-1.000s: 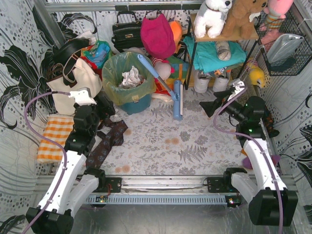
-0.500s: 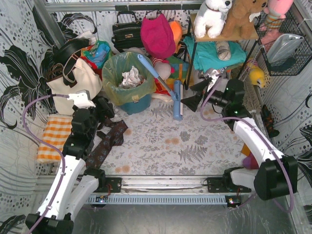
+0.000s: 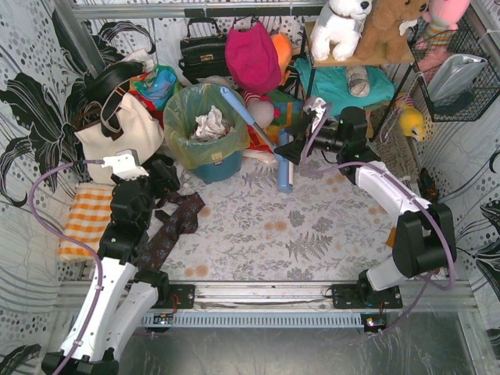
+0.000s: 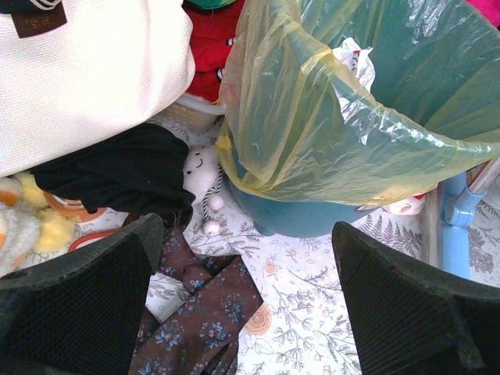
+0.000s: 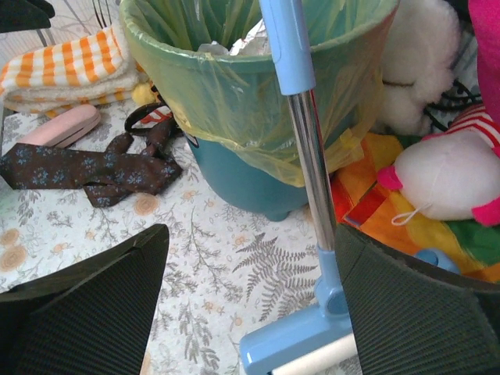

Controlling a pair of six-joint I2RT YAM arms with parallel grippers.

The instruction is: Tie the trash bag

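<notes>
The thin, see-through yellow-green plastic trash bag (image 3: 181,134) sat inside the round teal plastic bin (image 3: 220,169), toward the far left corner of the flowery table top (image 3: 328,234). It stood straight up with its mouth wide open at the top, and its crinkly edge was folded down over the bin's rim. Crumpled white paper (image 3: 209,123) lay inside, and the bag was not tied yet. The left gripper (image 3: 167,176) was just beside the bin on its near left side, with the bag ahead and a bit to the right of its black fingers (image 4: 78,308), which were spread wide and held nothing. The right gripper (image 3: 287,142) was near the bin's right side, spread wide and empty too, but a long light blue cleaning tool (image 5: 307,172) with a shiny metal pole leaned on the rim between it and the bag. So the left arm looked a little nearer, with a clearer way in. The bag looked soft and slippery, so the fingers would likely need to pinch its folded edge firmly
</notes>
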